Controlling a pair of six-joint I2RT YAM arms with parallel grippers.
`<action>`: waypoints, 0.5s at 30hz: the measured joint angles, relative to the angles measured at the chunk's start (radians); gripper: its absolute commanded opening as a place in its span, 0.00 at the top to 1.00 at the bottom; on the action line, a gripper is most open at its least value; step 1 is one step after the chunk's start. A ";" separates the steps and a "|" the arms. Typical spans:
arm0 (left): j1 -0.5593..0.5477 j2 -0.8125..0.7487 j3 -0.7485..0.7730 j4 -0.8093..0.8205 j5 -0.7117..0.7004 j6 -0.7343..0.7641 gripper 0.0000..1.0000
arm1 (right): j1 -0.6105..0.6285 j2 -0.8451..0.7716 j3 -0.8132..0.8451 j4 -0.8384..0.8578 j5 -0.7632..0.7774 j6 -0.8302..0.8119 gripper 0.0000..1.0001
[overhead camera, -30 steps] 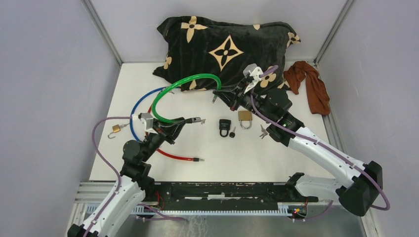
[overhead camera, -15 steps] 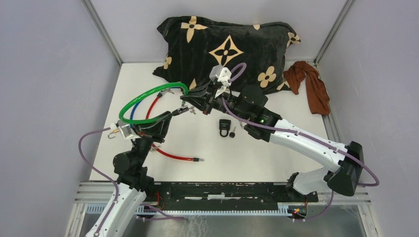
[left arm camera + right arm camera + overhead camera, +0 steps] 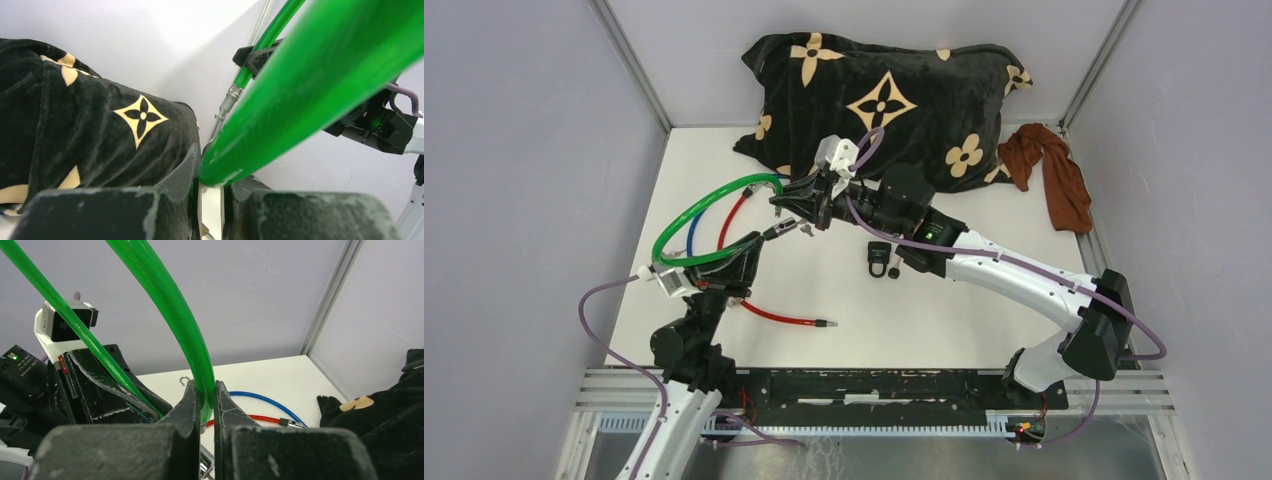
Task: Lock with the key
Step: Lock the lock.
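A green cable (image 3: 686, 208) loops over the table's left half, and both grippers hold it. My left gripper (image 3: 767, 235) is shut on one end, and the green cable (image 3: 320, 85) fills the wrist view above the gripper (image 3: 212, 175). My right gripper (image 3: 781, 200) is shut on the other end, with the green cable (image 3: 170, 305) pinched between its fingers (image 3: 189, 400). The two metal cable tips nearly meet at mid-table. A black padlock (image 3: 880, 256) lies flat on the table under the right forearm. A small key (image 3: 894, 270) rests beside it, apart from both grippers.
A red cable (image 3: 776, 316) and a blue cable (image 3: 691, 228) lie on the table under the green loop. A black patterned pillow (image 3: 894, 90) fills the back. A brown cloth (image 3: 1059, 175) sits at the back right. Grey walls close both sides.
My right arm has swung left with its cable end, from in front of the pillow to centre-left. The left arm pulled back left, the green loop flattened leftward, and the brass padlock is now covered.
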 measured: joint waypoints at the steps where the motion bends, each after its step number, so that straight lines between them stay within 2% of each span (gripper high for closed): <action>1: 0.001 -0.006 -0.001 -0.004 -0.001 0.000 0.98 | 0.000 0.002 0.000 -0.006 0.000 -0.003 1.00; 15: 0.002 -0.027 -0.010 -0.026 -0.028 0.000 0.98 | 0.008 0.006 0.000 -0.044 -0.019 -0.004 1.00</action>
